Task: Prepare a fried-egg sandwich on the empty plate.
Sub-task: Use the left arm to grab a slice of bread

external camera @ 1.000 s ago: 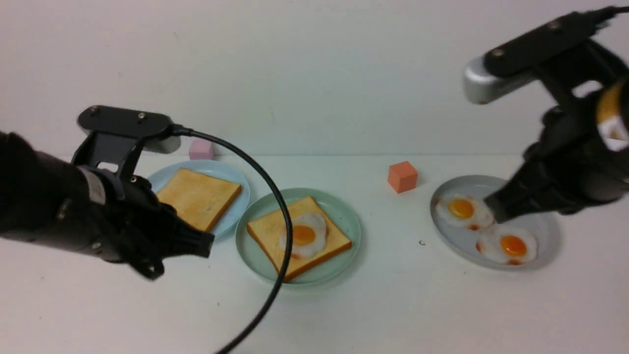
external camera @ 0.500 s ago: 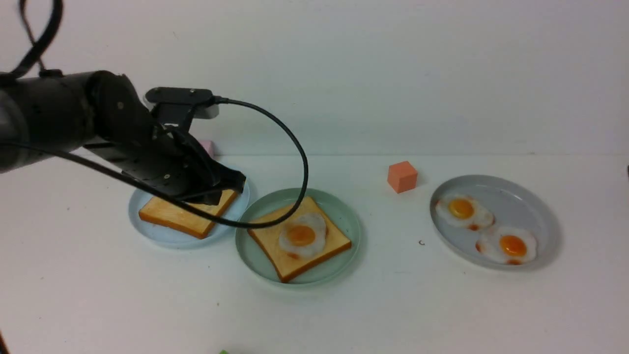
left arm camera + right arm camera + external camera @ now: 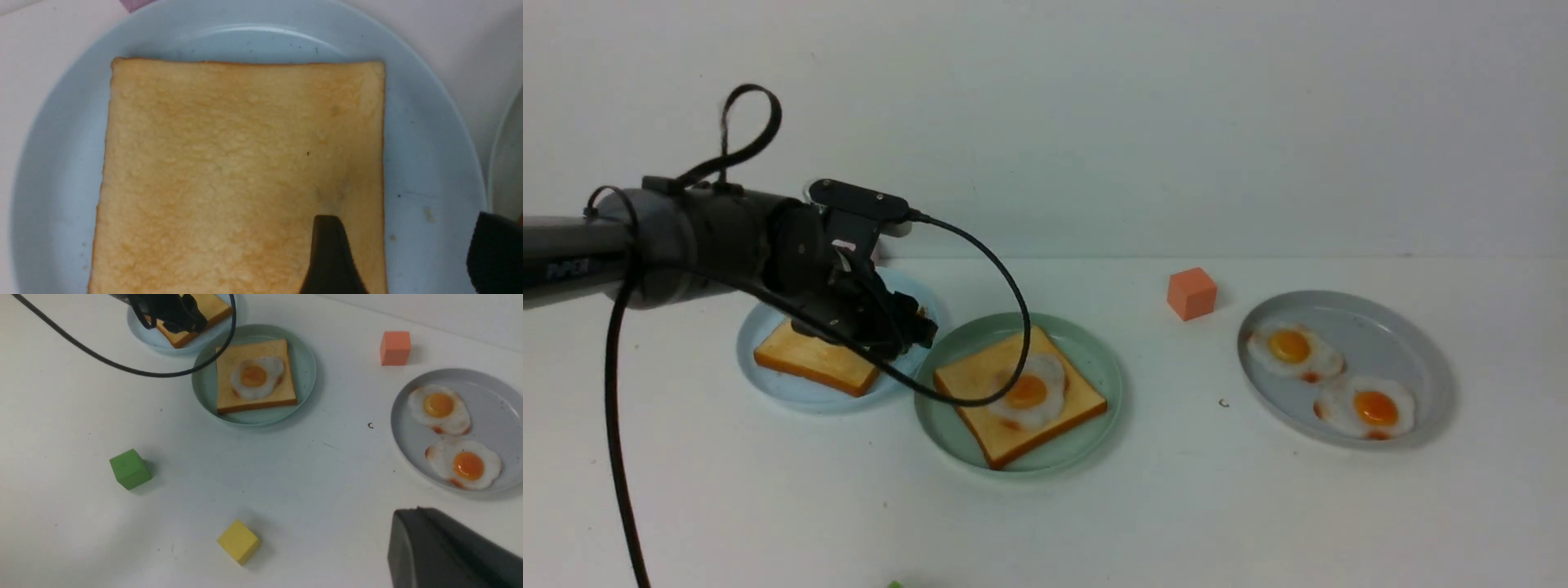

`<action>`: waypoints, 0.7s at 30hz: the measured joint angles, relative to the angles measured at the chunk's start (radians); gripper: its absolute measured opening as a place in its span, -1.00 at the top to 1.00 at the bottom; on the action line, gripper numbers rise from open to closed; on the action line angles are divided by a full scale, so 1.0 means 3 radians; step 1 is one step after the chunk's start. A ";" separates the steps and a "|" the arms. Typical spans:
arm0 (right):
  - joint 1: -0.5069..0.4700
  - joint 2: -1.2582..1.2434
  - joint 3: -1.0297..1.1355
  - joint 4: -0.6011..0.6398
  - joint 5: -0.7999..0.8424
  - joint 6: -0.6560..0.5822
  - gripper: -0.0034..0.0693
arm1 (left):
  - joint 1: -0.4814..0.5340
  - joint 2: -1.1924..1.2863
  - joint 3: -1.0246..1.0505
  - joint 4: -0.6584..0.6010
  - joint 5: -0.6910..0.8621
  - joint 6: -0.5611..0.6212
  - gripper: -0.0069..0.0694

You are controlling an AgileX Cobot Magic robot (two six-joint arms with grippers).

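Observation:
The mint-green plate (image 3: 1088, 347) holds one toast slice (image 3: 972, 384) with a fried egg (image 3: 1029, 392) on top. The other toast slice (image 3: 809, 359) lies flat on the light blue plate (image 3: 768, 390) to its left. My left gripper (image 3: 915, 327) is low over that slice's near-right edge and open. In the left wrist view, one finger (image 3: 331, 253) is over the toast (image 3: 229, 171) and the other is beyond its edge, over the blue plate (image 3: 429, 143). My right gripper (image 3: 404, 518) is shut on nothing, above bare table, and does not show in the front view.
A grey plate (image 3: 1417, 347) at the right carries two more fried eggs. An orange cube (image 3: 1191, 292) sits behind, between the plates. A green cube (image 3: 130, 468) and a yellow cube (image 3: 238, 541) lie near the front. The left arm's cable (image 3: 1017, 327) loops over the mint-green plate.
My left arm swung in over the blue plate, came down onto the toast's edge and opened its jaws. My right arm pulled back out of the front view.

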 joint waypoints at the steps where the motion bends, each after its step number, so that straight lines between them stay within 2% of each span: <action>1: 0.0000 0.0000 0.0000 0.0000 0.0000 0.0000 0.89 | 0.0000 0.0009 0.0000 0.0013 -0.0005 0.0000 -0.36; 7: 0.0000 -0.0003 0.0000 0.0020 0.0035 0.0000 0.89 | 0.0000 0.0184 -0.0005 0.0138 -0.0111 -0.0003 -0.33; 11: 0.0000 -0.0011 0.0000 0.0071 0.0065 0.0000 0.89 | 0.0000 0.0208 -0.0021 0.0167 -0.0115 -0.0003 -0.22; 15: 0.0000 -0.0017 0.0000 0.0088 0.0078 0.0000 0.87 | 0.0010 0.0248 -0.0045 0.0197 -0.0112 -0.0003 0.01; 16: 0.0000 -0.0017 0.0000 0.0088 0.0078 0.0000 0.87 | 0.0010 0.0252 -0.0047 0.0197 -0.0112 -0.0003 0.01; 17: 0.0000 -0.0017 0.0000 0.0088 0.0081 0.0000 0.87 | 0.0010 0.0267 -0.0053 0.0236 -0.0119 -0.0003 0.15; 21: 0.0000 -0.0017 0.0000 0.0098 0.0084 0.0000 0.87 | 0.0010 0.0278 -0.0056 0.0277 -0.0126 -0.0003 0.37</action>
